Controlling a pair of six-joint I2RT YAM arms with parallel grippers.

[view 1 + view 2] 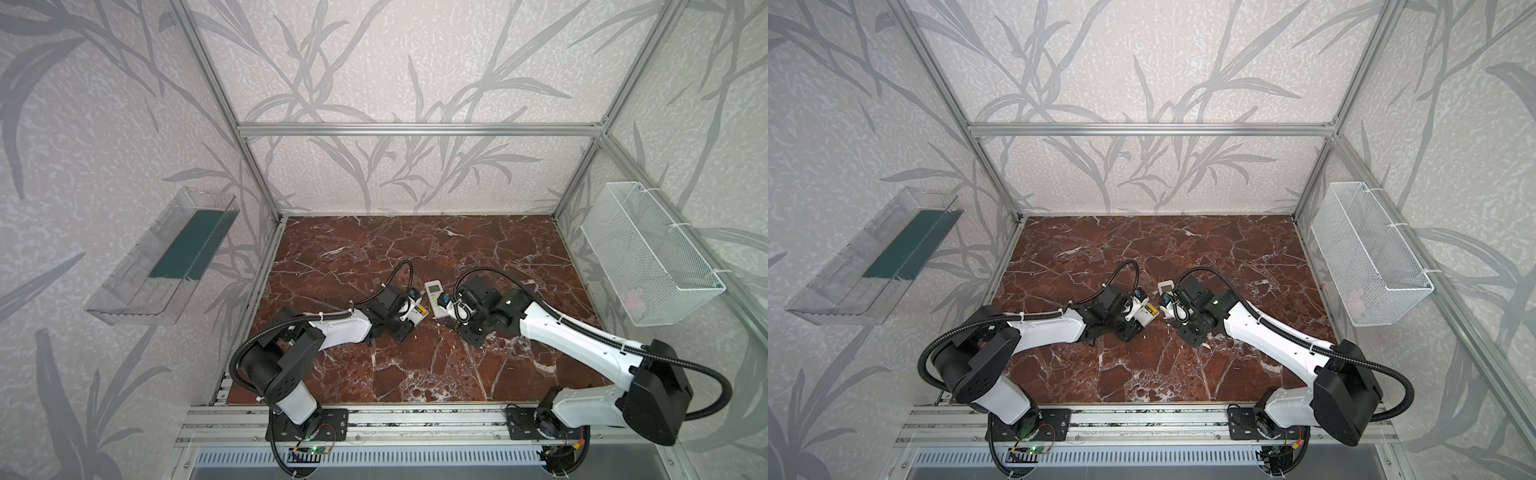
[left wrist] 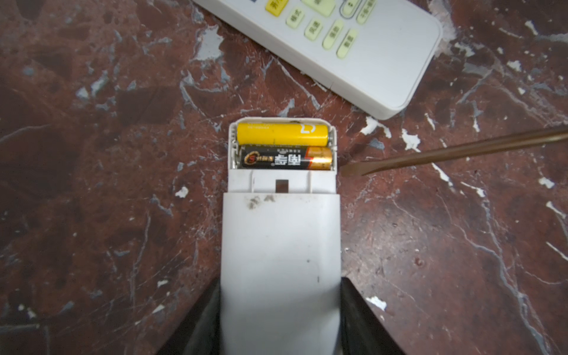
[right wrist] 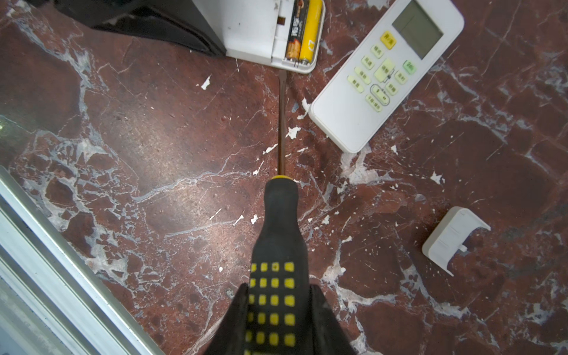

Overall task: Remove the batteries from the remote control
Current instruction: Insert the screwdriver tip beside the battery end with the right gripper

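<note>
right fingers [image 3: 324,329] pinching screwdriver handle [image 3: 281,246]; left fingers [image 2: 359,322] clamped on open remote [image 2: 281,261], batteries [image 2: 282,135] inside

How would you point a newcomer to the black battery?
On the red marble table, the left gripper holds a white remote back-up, its battery bay uncovered. Two cells lie side by side in that bay. Take the black cell with the gold end, on the side toward the gripper, not the plain yellow cell at the remote's outer edge.
</note>
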